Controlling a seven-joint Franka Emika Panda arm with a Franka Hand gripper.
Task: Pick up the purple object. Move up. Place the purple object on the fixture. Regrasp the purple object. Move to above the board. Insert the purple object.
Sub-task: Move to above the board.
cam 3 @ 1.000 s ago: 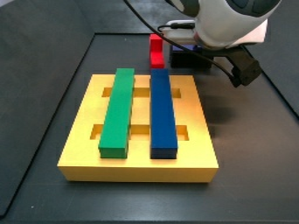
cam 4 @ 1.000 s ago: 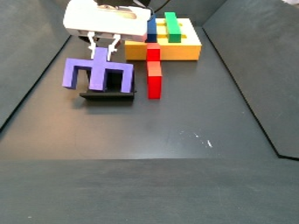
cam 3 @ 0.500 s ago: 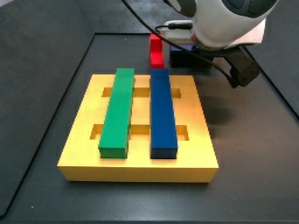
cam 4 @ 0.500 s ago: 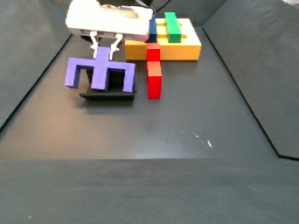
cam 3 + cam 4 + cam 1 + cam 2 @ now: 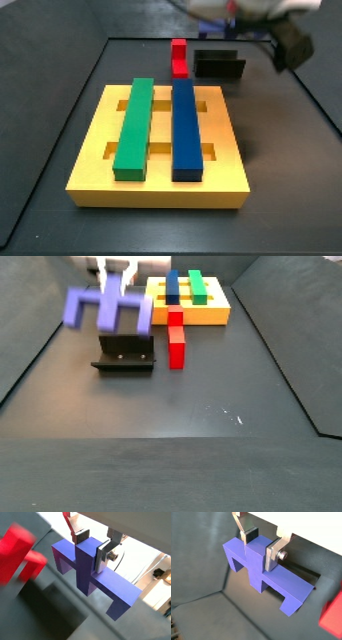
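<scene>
My gripper (image 5: pixel 93 544) is shut on the middle bar of the purple object (image 5: pixel 87 572), a flat indigo cross-shaped block; both wrist views show it hanging from the jaws (image 5: pixel 261 544). In a side view the purple object (image 5: pixel 107 308) is blurred and held in the air above the black fixture (image 5: pixel 124 354), under the gripper (image 5: pixel 118 284). The fixture (image 5: pixel 221 66) stands bare behind the yellow board (image 5: pixel 94 165). The gripper (image 5: pixel 247 12) is at the frame's upper edge, and the piece is partly in view there.
The board (image 5: pixel 214 311) holds a green bar (image 5: pixel 134 125) and a long dark-blue bar (image 5: pixel 186 130) in its slots. A red block (image 5: pixel 174 338) lies beside the fixture, also seen in a side view (image 5: pixel 179 57) and a wrist view (image 5: pixel 17 552).
The gripper has risen with the purple object, lifting it off the fixture, which now stands bare. Board, bars and red block have not moved.
</scene>
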